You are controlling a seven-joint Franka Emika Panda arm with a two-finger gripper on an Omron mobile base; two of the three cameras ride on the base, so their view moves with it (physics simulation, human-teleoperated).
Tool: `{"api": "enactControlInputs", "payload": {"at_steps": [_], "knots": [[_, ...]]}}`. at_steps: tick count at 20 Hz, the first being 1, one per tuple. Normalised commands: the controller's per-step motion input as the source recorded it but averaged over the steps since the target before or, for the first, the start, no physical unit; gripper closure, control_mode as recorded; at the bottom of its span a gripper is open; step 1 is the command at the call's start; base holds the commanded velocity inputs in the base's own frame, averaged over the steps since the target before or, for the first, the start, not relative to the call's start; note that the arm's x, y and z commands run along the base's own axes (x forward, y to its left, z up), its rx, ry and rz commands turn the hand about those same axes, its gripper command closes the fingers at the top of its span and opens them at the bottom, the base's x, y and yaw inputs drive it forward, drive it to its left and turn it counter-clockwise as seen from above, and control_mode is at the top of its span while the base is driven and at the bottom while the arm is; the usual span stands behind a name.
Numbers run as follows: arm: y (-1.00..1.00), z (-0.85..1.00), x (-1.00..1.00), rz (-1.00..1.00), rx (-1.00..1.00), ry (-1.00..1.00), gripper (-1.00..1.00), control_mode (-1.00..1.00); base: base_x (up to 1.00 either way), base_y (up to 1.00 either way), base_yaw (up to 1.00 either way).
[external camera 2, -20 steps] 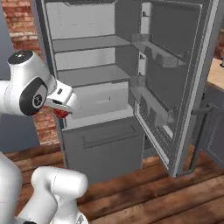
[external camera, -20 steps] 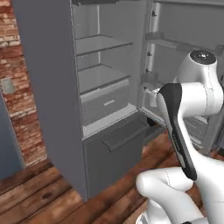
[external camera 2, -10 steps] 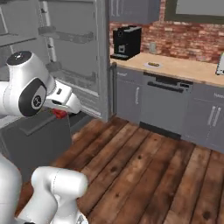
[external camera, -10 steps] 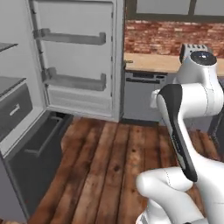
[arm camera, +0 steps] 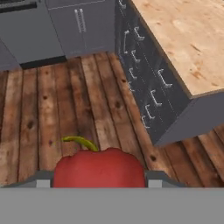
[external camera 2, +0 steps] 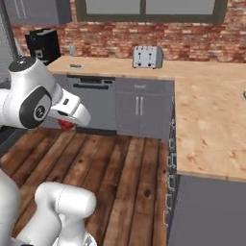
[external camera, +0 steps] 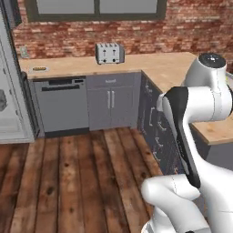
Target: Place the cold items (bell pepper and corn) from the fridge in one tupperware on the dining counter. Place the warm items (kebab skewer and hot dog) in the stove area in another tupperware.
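**Operator:** Report the state of the jaws and the location of the load.

**Technician:** The gripper (arm camera: 99, 183) is grasping the bell pepper (arm camera: 99, 168). In the hand view the red body sits between the two finger tips, one at each side of it, with its green stem pointing away from the hand toward the floor. In the right base view a patch of the same red (external camera 2: 66, 124) shows beneath the white hand, carried above the wooden floor (external camera 2: 125, 173). The pepper is therefore in transit, clear of any surface.

**Operator:** Which relation governs the next move?

**Technician:** The bearing from the held pepper to the wood-topped counter (arm camera: 183, 39). In the hand view the counter lies to the right and far of the pepper, with its bank of dark drawers (arm camera: 144, 74) facing the floor between them. In the right base view the same counter (external camera 2: 211, 120) occupies the right side, well apart from the hand, which is at the left.

**Operator:** Is the receiving tray identified?

**Technician:** Only the edge of a tray is discernible on the visible part of the counter. My judgement: the base must close on the counter, or travel further, before a placement can be set up.

**Operator:** Any axis constraint on the load?

**Technician:** Minimal. The pepper is rounded, so no long axis needs aligning. The stem faces outward along the gripper, so release should probably be made low over the tray to limit rolling.
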Motion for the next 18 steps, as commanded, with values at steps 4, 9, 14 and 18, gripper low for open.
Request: {"api": "enactControlInputs", "payload": {"at_steps": [4, 9, 14, 18], "knots": [[0.00, 0.00, 0.00, 0.00, 0.00, 0.00, 1.00, 1.00, 0.03, -1.00, -0.16], [0.00, 0.00, 0.00, 0.00, 0.00, 0.00, 1.00, 1.00, 0.11, -1.00, -0.01], [0.00, 0.00, 0.00, 0.00, 0.00, 0.00, 1.00, 1.00, 0.13, -1.00, 0.00], [0.00, 0.00, 0.00, 0.00, 0.00, 0.00, 1.00, 1.00, 0.21, -1.00, 0.00]]}}
